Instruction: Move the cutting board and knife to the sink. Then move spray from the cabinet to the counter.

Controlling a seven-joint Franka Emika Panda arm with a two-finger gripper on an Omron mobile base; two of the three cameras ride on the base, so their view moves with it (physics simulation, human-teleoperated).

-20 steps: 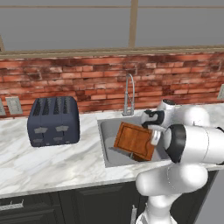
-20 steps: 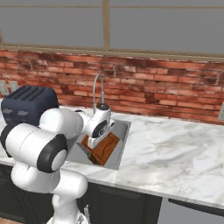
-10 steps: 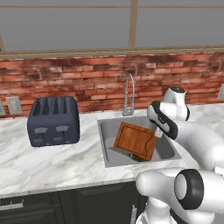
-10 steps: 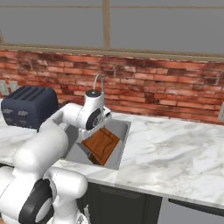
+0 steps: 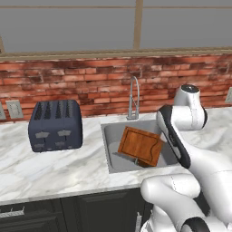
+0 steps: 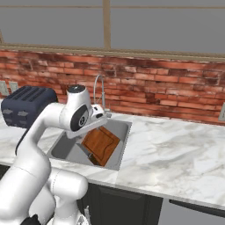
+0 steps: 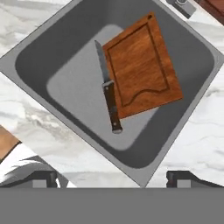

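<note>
Toaster left of sink.

The white arm rises from the base and bends forward, its dark-jointed wrist held above the sink, over the basin's right side. The gripper points down into the sink from well above, its two dark fingertips spread wide apart, holding nothing.

Your arm is glossy white, built of fat rounded links with dark bands at the joints and a grey cap atop one joint. Your hand ends in two small dark fingertips.
</note>
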